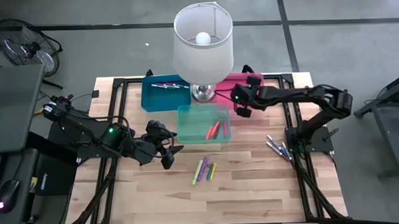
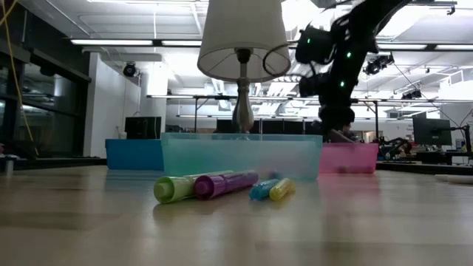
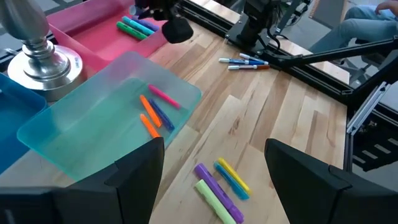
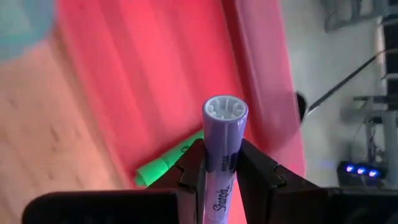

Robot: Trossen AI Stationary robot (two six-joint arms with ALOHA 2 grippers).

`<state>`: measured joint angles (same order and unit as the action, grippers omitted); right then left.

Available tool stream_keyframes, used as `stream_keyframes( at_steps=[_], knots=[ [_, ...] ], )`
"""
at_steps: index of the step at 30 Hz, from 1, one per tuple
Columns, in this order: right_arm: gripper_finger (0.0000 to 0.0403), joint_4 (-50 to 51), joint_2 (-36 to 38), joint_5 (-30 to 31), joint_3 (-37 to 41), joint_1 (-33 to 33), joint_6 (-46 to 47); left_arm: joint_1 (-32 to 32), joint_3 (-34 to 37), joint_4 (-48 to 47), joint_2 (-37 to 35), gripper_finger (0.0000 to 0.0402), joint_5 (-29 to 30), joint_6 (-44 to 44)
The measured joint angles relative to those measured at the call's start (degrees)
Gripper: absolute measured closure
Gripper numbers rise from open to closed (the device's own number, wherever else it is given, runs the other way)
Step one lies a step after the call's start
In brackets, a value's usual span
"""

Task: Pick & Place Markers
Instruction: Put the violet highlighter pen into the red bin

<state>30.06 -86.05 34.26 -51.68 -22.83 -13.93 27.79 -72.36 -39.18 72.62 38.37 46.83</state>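
My right gripper (image 1: 242, 109) hovers over the pink bin (image 4: 155, 74), shut on a lavender marker (image 4: 224, 134). A green marker (image 4: 165, 167) lies in that bin below it. My left gripper (image 3: 214, 143) stands open above the table, left of the teal bin (image 1: 203, 124). It touches nothing. Orange, pink and blue markers (image 3: 154, 112) lie on the teal bin's floor. Purple, green, blue and yellow markers (image 1: 205, 170) lie flat on the wood in front of the bin. More markers (image 1: 278, 148) lie by the right arm's base. My right gripper pinches the lavender marker's barrel (image 4: 222, 163) between its two fingers (image 4: 193, 167). The marker runs across the fingers, and its round end (image 4: 225, 112) sticks up from between them. The fingers slant down from the table's right side. The marker is held clear above the pink bin.
A lamp (image 1: 203, 39) with a white shade and a metal foot stands behind the teal bin, between the blue bin (image 1: 164, 93) and the pink one. The blue bin holds a few markers. Black frame rails run along the table's left, right and far edges.
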Motion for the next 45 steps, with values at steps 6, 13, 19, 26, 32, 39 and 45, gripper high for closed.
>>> stream_keyframes(
  at_steps=[6,13,19,26,32,39,45],
  knots=[
    [0.0346,-1.6,-2.5,-0.7,0.0,-2.8,-6.3,0.0,0.0,0.0,0.0,0.0126,0.0,0.2],
    [0.0346,-1.3,-2.5,-1.7,0.0,-4.8,-10.7,0.0,0.0,0.0,0.0,0.0126,0.0,0.6],
    [0.0346,-1.3,-2.5,-5.8,0.0,-6.8,-11.2,0.0,0.0,-0.5,1.3,0.0126,-0.1,0.7],
    [0.0337,-1.0,-2.5,-6.1,0.0,-7.0,-27.8,0.0,0.0,-0.5,2.6,0.0126,-2.1,1.7],
    [0.0341,-0.7,-2.5,-6.3,0.0,-5.5,-49.2,0.0,0.0,-0.8,3.7,0.0126,-2.3,3.1],
    [0.0341,1.3,-2.5,-6.6,0.0,-4.6,-74.6,0.0,0.0,-0.9,3.8,0.0126,-3.8,4.0],
    [0.0336,1.8,-2.5,-6.2,0.0,-4.6,-82.0,0.0,0.0,-0.8,3.8,0.0126,-3.8,4.1]
  ],
)
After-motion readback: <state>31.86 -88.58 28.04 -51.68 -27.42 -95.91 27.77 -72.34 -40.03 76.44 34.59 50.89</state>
